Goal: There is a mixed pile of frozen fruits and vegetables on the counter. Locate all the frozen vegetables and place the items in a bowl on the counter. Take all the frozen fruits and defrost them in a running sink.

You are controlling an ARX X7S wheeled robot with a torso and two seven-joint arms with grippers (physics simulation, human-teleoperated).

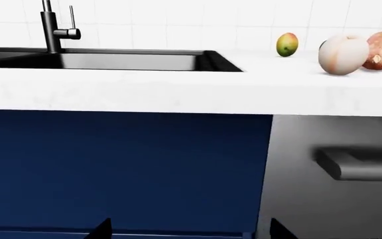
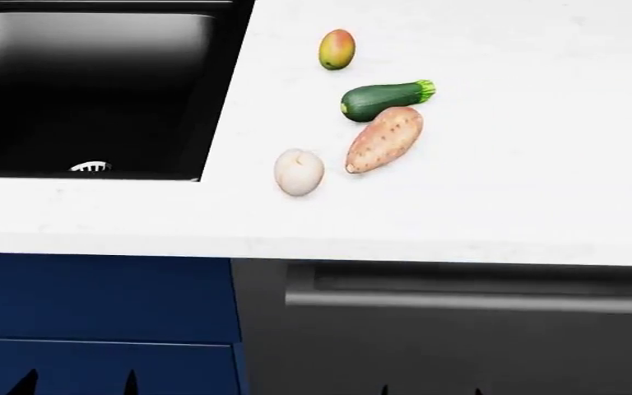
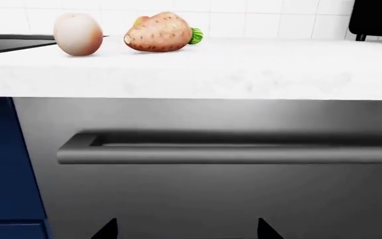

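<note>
Mango [image 2: 337, 49], small and yellow-green with a red blush, lies at the upper middle of the head view, on the white worktop [image 2: 513, 197] just right of the black sink [image 2: 85, 90]. Below it the dark green zucchini [image 2: 382, 99] lies slantwise, its pale tip pointing to the upper right, and the speckled sweet potato [image 2: 384, 139] lies just beneath, its long axis running from lower left to upper right, close against the zucchini. A pale, round, peach-like fruit [image 2: 299, 171] sits left of the sweet potato, nearest the worktop's front edge. No bowl shows in any view.

Both arms hang low in front of the cabinets, well below the worktop edge. The left gripper [image 2: 75, 385] shows only as two dark tips at the lower left of the head view, before the blue cabinet door [image 2: 96, 300]; the right gripper [image 2: 429, 390] shows as tips at the bottom centre, before the grey drawer front [image 2: 448, 346] with its bar handle. Each pair of jaws stands apart and holds nothing, touches nothing.

All the produce lies above and ahead of the jaws. The right arm seems nearer the vegetables; the left seems nearer the sink, with the mango between.
</note>
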